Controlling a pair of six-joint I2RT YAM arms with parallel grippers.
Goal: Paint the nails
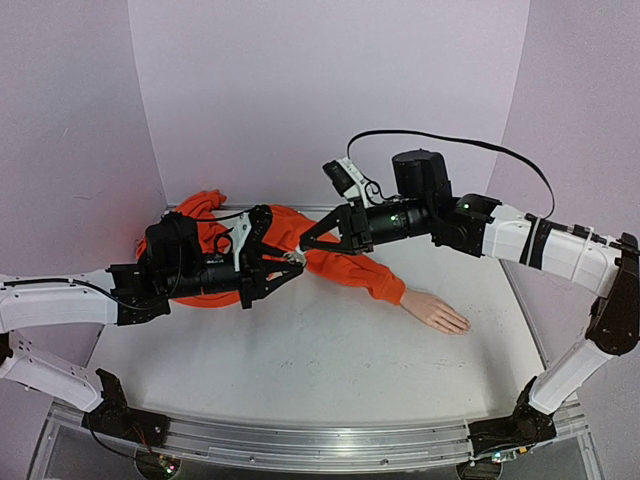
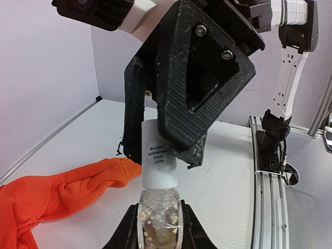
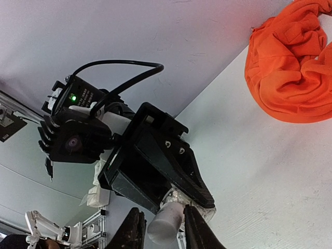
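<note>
My left gripper point(image 1: 288, 264) is shut on a small clear glassy bottle point(image 2: 158, 228) with flakes inside and holds it upright above the table. My right gripper point(image 1: 308, 240) comes from the right and is closed round the bottle's white cap point(image 2: 157, 155). In the right wrist view the cap point(image 3: 165, 224) sits between my right fingers point(image 3: 134, 232). The pale mannequin hand point(image 1: 432, 308) lies flat on the table, right of both grippers, joined to the orange sleeve point(image 1: 345, 265). Its nails point(image 1: 462, 324) are too small to make out.
The orange sleeve bunches into a heap point(image 1: 200, 215) at the back left, behind my left arm. A white table point(image 1: 300, 360) with pale walls behind and at both sides. A metal rail point(image 1: 300, 440) runs along the near edge.
</note>
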